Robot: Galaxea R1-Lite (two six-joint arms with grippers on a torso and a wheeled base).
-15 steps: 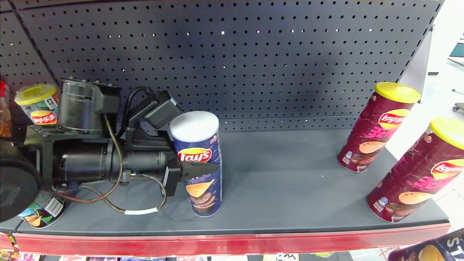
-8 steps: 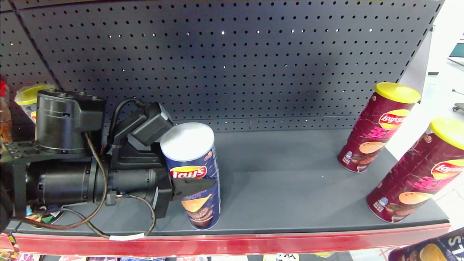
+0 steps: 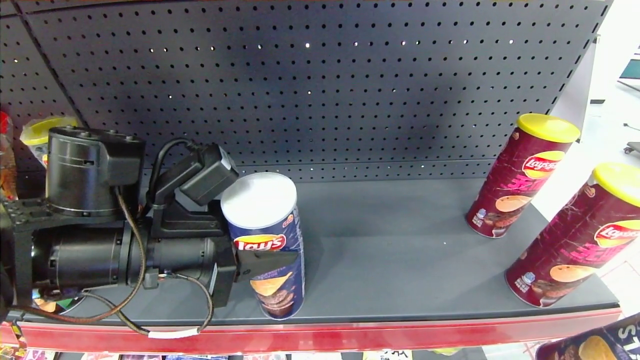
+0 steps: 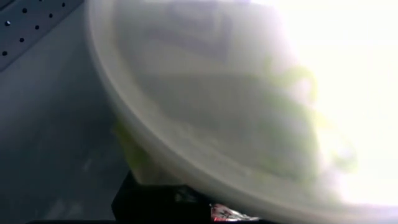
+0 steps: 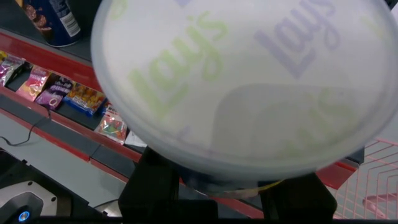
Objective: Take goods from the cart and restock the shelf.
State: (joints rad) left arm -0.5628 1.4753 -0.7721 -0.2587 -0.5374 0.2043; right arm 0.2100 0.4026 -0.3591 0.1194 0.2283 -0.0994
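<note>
My left tool (image 3: 265, 256) was clamped on the blue can (image 3: 270, 230), one finger lying across the can's front just under its label, low and left of centre in the head frame. The can stood upright on the shelf (image 3: 400, 260), its base close to the red front lip.

Compared with a second earlier, arm and can together had slid toward the left of the frame and down toward that lip. Over the last half second they had barely shifted. I read that as the carry being over and the can having settled at its spot, so this item looked nearly stocked. Only the release and a clean withdrawal remained. Letting go carelessly so near the edge could tip it.

Two red cans with yellow lids (image 3: 517, 175) (image 3: 575, 240) stood well apart from it at the right of the frame, leaving open shelf between.

In the right wrist view, my right tool (image 5: 217, 193) sat beneath a second can (image 5: 242, 87), whose pale lid faced the camera. I judged the tool closed on it, since the can hung over the floor with nothing else bearing it. That one was not yet on the shelf.
</note>
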